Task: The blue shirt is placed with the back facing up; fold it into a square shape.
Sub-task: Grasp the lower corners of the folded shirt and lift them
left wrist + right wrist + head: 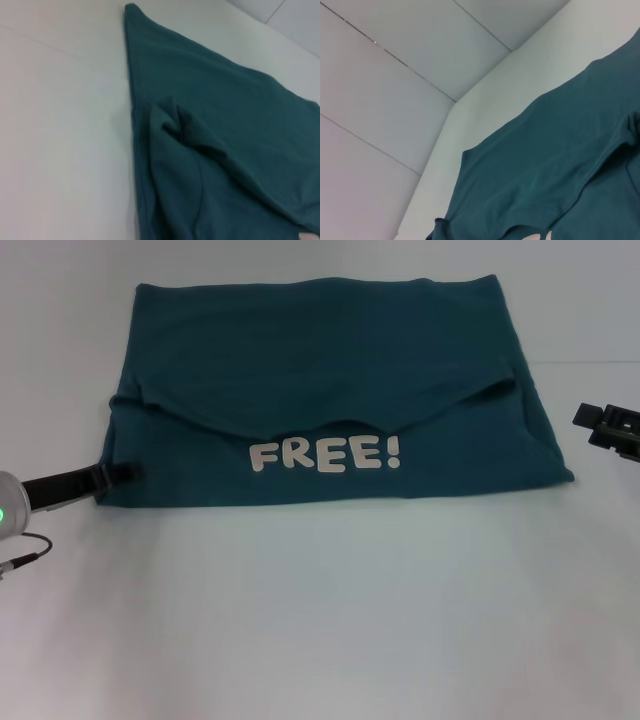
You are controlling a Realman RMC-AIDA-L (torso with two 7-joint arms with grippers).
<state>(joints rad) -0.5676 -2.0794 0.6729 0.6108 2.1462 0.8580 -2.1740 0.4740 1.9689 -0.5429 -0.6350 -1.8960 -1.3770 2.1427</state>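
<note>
The left gripper (118,473) sits at the near left corner of the folded blue shirt (330,390) on the white table (320,620), while the right gripper (612,428) hovers just off its right edge; both are partly open.

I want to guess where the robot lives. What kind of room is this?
Probably a lab or test bench: a plain white table, bare white panel walls, and only the blue shirt between the left gripper and right gripper.
</note>
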